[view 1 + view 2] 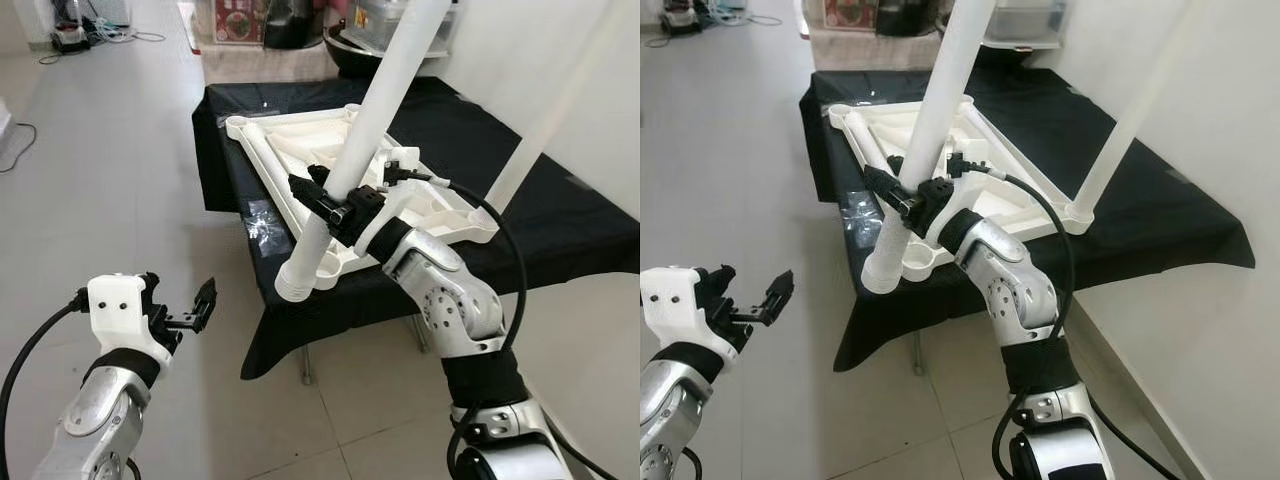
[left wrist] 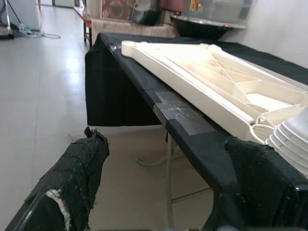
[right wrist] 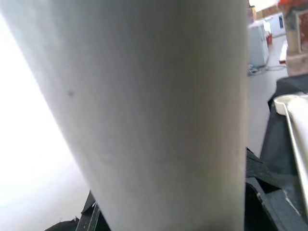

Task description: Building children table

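A white children's tabletop [image 1: 300, 140] lies upside down on a black-draped table [image 1: 560, 220]. My right gripper [image 1: 335, 205] is shut on a long white table leg [image 1: 370, 120], which leans up to the right. The leg's ribbed lower end [image 1: 300, 280] hangs just past the tabletop's near corner, beside a round socket [image 1: 332, 265]. In the right wrist view the leg [image 3: 144, 115] is pressed close to the camera. A second white leg [image 1: 560, 110] stands at the tabletop's right corner. My left gripper [image 1: 195, 310] is open and holds nothing, low over the floor to the left of the table; its fingers [image 2: 72, 178] frame the table's edge.
Clear tape is stuck on the cloth at the table's edge. A dark pot [image 1: 350, 50] sits behind the table. Cables [image 1: 90, 35] lie on the tiled floor at the far left. A white wall [image 1: 600, 60] runs along the right.
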Available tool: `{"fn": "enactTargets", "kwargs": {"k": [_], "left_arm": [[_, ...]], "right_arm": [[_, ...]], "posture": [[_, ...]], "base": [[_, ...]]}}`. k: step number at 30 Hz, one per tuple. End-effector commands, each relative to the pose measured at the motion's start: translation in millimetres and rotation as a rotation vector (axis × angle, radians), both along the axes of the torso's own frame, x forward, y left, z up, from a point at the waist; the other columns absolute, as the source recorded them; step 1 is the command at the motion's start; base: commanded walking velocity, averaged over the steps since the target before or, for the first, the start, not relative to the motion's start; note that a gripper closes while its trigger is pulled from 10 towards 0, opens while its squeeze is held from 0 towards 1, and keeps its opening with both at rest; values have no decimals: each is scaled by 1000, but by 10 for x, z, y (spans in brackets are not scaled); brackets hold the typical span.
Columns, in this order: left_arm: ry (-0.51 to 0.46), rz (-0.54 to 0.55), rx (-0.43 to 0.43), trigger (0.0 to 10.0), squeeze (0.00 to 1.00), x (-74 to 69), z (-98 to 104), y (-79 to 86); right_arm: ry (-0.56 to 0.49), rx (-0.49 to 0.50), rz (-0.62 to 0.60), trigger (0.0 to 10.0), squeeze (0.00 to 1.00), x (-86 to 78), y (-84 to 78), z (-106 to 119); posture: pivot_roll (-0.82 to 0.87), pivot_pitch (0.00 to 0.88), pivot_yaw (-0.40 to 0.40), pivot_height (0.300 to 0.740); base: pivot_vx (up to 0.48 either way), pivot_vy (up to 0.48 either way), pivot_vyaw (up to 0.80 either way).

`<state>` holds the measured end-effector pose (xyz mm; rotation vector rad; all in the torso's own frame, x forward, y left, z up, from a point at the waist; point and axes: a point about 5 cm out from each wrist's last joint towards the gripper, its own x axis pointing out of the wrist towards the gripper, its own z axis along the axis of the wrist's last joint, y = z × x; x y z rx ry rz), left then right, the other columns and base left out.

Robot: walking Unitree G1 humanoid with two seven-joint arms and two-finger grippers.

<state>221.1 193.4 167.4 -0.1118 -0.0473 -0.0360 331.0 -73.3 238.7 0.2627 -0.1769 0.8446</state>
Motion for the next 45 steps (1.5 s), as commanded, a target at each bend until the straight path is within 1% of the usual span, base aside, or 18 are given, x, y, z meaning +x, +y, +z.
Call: {"fn": "enactTargets", "kwargs": {"k": [1,6,14,25,33,35,37,39,45], "left_arm": [[-1,-13,12,10000,0,5,0,-3],[-6,-20,18,10000,0,13,4,-12],[-10,-26,18,10000,0,21,2,-24],[-8,-52,10,10000,0,-3,-10,-80],[-4,-62,12,10000,0,-24,-23,-107],[-3,-63,13,10000,0,-26,-28,-102],[-3,-63,13,10000,0,-26,-28,-102],[-1,-62,16,10000,0,-27,-39,-98],[3,-64,18,10000,0,-31,-53,-105]], "right_arm": [[-22,-7,-3,10000,0,6,5,21],[-23,-6,-2,10000,0,2,10,18],[-28,-5,-5,10000,0,5,3,25],[-49,-10,13,10000,0,-11,9,43],[-79,-61,48,10000,0,-32,-13,41],[-88,-93,55,10000,0,-21,-44,42],[-88,-93,55,10000,0,-21,-44,42],[-98,-123,57,10000,0,-1,-83,46],[-121,-166,53,10000,0,25,-115,45]], "posture": [[98,0,-80,740],[94,0,-78,740],[93,0,-77,740],[97,0,-80,740],[94,0,-84,740],[93,0,-85,740],[93,0,-85,740],[89,0,-86,740],[91,0,-86,740]], "base": [[472,0,0],[472,0,0],[272,0,0],[0,0,0],[0,0,0],[0,0,0],[0,0,0],[0,0,0],[0,0,0]]}}
